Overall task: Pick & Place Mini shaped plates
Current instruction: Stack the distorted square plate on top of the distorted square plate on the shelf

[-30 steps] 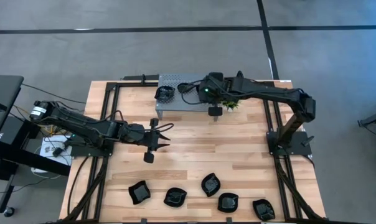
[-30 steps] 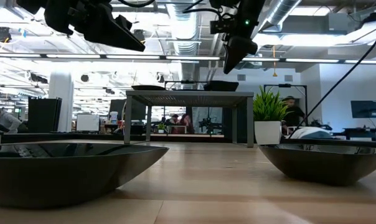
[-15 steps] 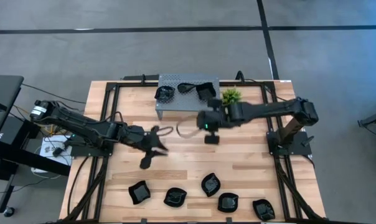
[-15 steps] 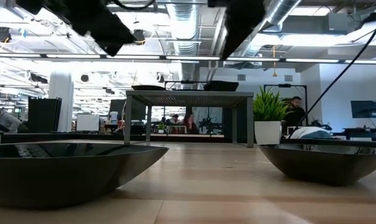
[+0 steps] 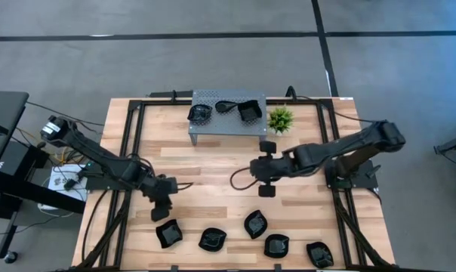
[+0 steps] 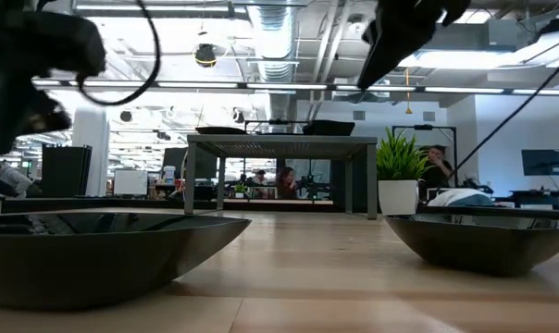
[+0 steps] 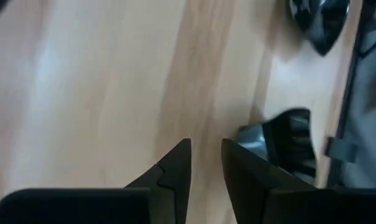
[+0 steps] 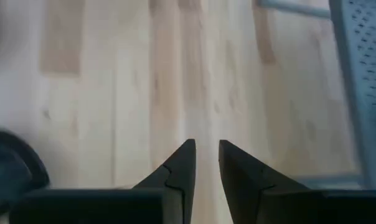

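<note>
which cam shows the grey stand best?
High view: the stand shows whole from above, its perforated top holding three black plates, with the plant beside it. Low view shows it side-on, legs and top edge, plates as slivers. Right wrist view catches only a perforated corner. Left wrist view doesn't show it.

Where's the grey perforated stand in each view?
High view: grey stand at the table's far edge, top centre of the picture.
Low view: mid-picture, up on its legs.
Right wrist view: its perforated sheet, cut off at the frame's edge.
Left wrist view: not in it.
Landmark: green plant beside the stand, in the high and low views.
</note>
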Controlling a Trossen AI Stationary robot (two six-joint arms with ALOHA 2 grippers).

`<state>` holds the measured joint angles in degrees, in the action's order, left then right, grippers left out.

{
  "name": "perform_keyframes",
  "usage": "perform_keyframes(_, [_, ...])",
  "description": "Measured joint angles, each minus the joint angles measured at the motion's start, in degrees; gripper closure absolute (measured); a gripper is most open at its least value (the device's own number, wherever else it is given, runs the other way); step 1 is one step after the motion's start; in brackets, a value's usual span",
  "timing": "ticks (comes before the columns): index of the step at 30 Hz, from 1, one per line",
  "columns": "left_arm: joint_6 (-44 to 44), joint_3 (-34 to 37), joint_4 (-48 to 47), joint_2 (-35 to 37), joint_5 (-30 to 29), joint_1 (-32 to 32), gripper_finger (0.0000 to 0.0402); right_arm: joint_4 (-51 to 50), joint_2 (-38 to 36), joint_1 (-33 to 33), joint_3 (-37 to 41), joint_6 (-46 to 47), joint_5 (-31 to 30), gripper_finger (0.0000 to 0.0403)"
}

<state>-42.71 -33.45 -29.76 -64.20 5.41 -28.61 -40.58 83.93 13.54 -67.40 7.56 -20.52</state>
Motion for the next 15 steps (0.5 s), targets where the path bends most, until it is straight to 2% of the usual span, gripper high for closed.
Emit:
perform_keyframes(6, [-9.0,2.6,0.7,0.0,9.0,-0.4,0.0312,24.0,-3.4,-1.9,14.6,-1.1,3.9,0.0337])
perform_keyframes(10, [-13.3,3.1,0.9,0.0,12.8,-0.5,0.0312,28.2,-1.7,-3.2,15.7,-4.3,4.0,0.0337])
perform_keyframes(15, [-15.2,3.1,1.7,0.0,13.3,-2.0,0.0312,36.9,1.9,-5.1,15.7,-4.5,4.0,0.0337])
